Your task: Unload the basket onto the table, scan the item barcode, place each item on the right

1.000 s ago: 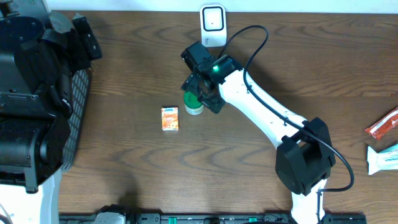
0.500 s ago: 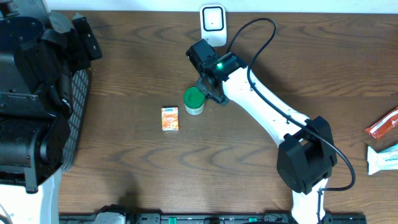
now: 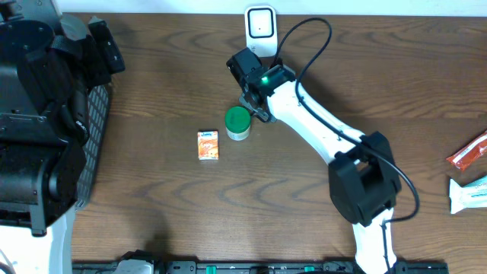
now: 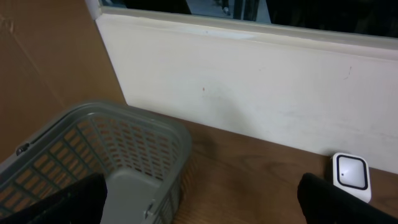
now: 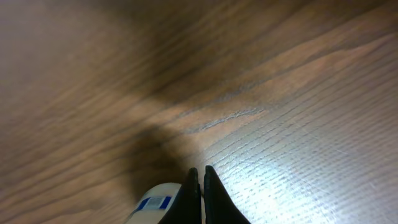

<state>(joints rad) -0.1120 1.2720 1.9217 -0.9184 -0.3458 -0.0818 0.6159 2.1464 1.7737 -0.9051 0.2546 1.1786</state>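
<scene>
A small white jar with a green lid point(image 3: 237, 122) stands on the wooden table, and an orange carton point(image 3: 208, 144) lies just left of it. The white barcode scanner point(image 3: 260, 30) sits at the table's back edge. My right gripper point(image 3: 259, 113) is just right of the jar, shut with nothing between its fingers. In the right wrist view its fingertips point(image 5: 201, 171) meet over bare wood, with the jar's white side and blue label point(image 5: 154, 203) beside them at the left. My left gripper point(image 4: 202, 208) is open over the table's far left, holding nothing, with the scanner point(image 4: 351, 174) ahead of it.
A grey mesh basket point(image 4: 124, 155) stands at the table's left end, under the left arm point(image 3: 38, 114). Red point(image 3: 468, 152) and white point(image 3: 468, 194) packets lie at the right edge. A cream wall panel point(image 4: 249, 93) runs behind the table.
The right gripper has come off the green-lidded jar, moved slightly back and right, and its jaws have gone from wide to shut. The jar stays on the table. The left arm is still.
</scene>
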